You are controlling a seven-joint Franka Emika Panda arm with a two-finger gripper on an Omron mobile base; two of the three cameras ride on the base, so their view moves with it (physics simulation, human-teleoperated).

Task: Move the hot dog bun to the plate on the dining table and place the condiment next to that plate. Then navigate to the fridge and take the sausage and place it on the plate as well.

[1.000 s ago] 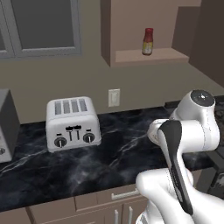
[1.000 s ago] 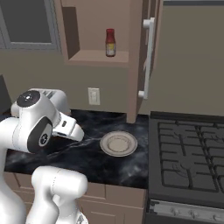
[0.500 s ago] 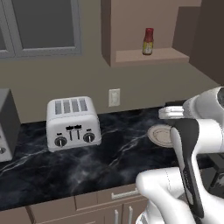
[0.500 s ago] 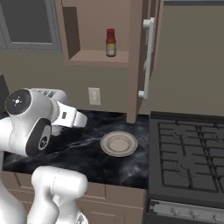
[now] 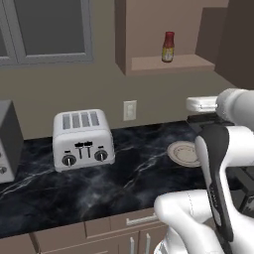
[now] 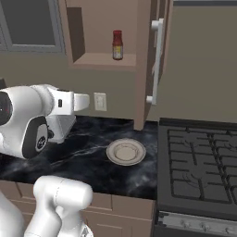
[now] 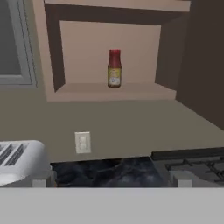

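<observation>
1. Red condiment bottle standing upright on the open shelf, up above the desk.
2. Jaws wide open, holding nothing, aimed at the bottle, likely to grab it next.
3. Small plate lying bare on the desk, beside the stove.

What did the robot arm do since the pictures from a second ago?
The arm raised its hand, mainly upward in both base views. Nothing was grabbed or dropped. The sauce bottle, toaster and plate stayed put.
</observation>
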